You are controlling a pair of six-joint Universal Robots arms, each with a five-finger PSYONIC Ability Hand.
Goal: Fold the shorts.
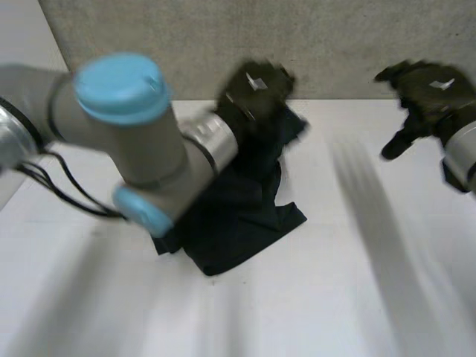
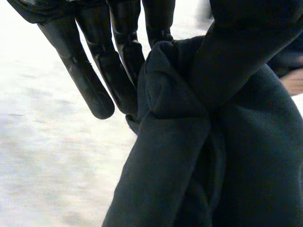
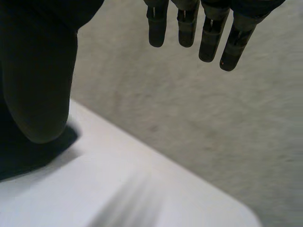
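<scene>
The left hand [image 1: 256, 88] pinches a bunched fold of the dark shorts [image 1: 238, 216] over the bench [image 1: 335, 297], while the right hand [image 1: 428, 89], fingers straight, holds nothing at far right.

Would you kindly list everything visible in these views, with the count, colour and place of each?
shorts: one, dark navy, bunched on the middle of the table, far end raised in the left robot hand
table: one, white, under everything
wall panel: one, grey, behind the table
left arm: one, grey with light-blue caps, reaching across above the shorts
left robot hand: one, black, pinching a fold of the shorts between thumb and fingers
right robot hand: one, black, fingers straight and holding nothing, above the table's far right side, apart from the shorts
</scene>
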